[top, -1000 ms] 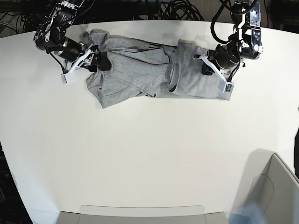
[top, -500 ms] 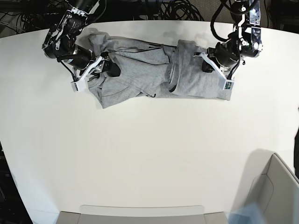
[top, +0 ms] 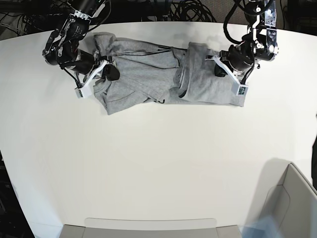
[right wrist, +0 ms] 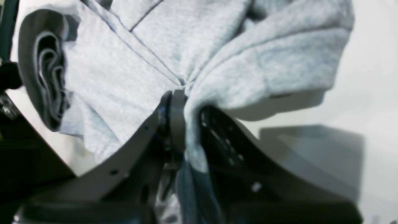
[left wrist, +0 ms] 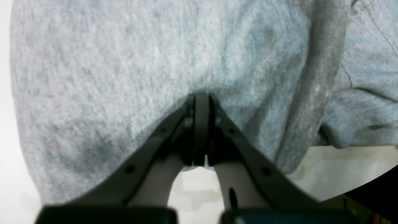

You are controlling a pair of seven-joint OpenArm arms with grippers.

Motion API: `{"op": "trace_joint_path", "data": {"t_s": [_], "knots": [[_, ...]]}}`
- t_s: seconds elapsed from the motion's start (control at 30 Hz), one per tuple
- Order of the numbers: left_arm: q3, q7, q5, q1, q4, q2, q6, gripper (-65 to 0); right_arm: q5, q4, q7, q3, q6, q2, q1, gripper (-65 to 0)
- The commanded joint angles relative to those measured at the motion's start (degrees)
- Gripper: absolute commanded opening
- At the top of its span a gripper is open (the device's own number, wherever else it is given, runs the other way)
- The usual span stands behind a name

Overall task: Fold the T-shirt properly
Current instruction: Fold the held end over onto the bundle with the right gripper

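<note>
As it lay across the far half of the white table [top: 148, 163], the T-shirt [top: 158, 77] was one item, heather grey, bunched lengthwise into a rumpled band with a raised fold near its middle.

Right end of the band, base view: my left gripper [top: 224, 69], jaws pressed flat together with grey cloth pinched at their tips; in the left wrist view [left wrist: 201, 102] the fabric dimpled around the closed tips, and a thick rolled fold ran down beside them.

Left end of the band, base view: my right gripper [top: 101, 72], clenched on a gathered wad of the shirt; in the right wrist view [right wrist: 183, 102] the cloth puckered into the jaws and a strip of it trailed down between them. The end of the rolled fold showed at that view's left edge.

Surroundings: black cables [top: 193, 10] behind the table's far edge; a grey bin [top: 292, 198] at the near right corner.
</note>
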Motion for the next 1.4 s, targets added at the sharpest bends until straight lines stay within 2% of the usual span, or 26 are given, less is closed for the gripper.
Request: {"op": "trace_joint_path", "data": {"t_s": [0.0, 0.1, 0.23, 0.33, 0.43, 0.5, 0.63, 0.7, 0.8, 1.03, 1.17, 1.37], "knots": [[-0.5, -0.6, -0.5, -0.3, 0.9, -0.5, -0.1, -65.0, -0.2, 0.7, -0.1, 0.5, 0.7, 1.2, 1.5, -65.0], [-0.5, -0.4, -0.5, -0.4, 0.9, -0.5, -0.1, -65.0, -0.4, 0.4, -0.1, 2.0, -0.1, 4.6, 4.2, -65.0], [-0.7, -0.4, -0.6, -0.4, 1.1, -0.4, -0.1, -65.0, -0.4, 0.3, -0.1, 6.2, -6.9, 8.9, 8.9, -65.0], [-3.2, -0.2, -0.8, -0.4, 1.1, 0.5, -0.1, -65.0, -0.8, 0.7, -0.1, 6.4, -11.9, 11.9, 10.8, -65.0], [-5.7, -0.2, -0.8, -0.5, 1.1, 1.5, -0.1, -65.0, -1.2, 1.5, -0.1, 6.2, -16.3, 14.1, 11.2, -65.0], [-6.6, -0.2, -0.8, -0.5, 1.1, 1.5, -0.1, -65.0, -1.2, 3.9, 1.2, 4.9, -18.1, 14.3, 10.6, -65.0], [-8.9, -0.1, -0.6, -0.3, 1.0, 1.3, -0.3, -65.0, -2.2, 11.6, 4.8, -3.1, -22.9, 14.1, 6.6, -65.0], [-10.3, -0.1, -0.5, -0.3, 1.0, 1.3, -0.3, -65.0, -2.2, 16.1, 6.3, -8.4, -25.3, 12.8, 4.1, -65.0], [-11.7, -0.1, -0.5, -0.2, 0.9, 1.3, -0.4, -65.0, -2.3, 20.8, 9.0, -13.1, -28.4, 11.1, 1.8, -65.0], [-11.8, -0.1, -0.5, -0.2, -0.5, 1.2, -0.4, -65.0, -2.3, 27.6, 14.2, -29.9, -43.7, 11.2, -1.8, -65.0], [-11.8, -0.1, -0.5, -0.5, -5.5, 1.2, -0.4, -65.0, -2.5, 28.8, 14.8, -39.2, -52.7, 11.9, -1.2, -65.0], [-11.8, -0.5, -0.5, -0.3, -7.4, 0.1, -0.5, -65.0, -10.2, 29.1, 18.4, -53.9, -62.8, 13.3, 0.4, -65.0]]}}
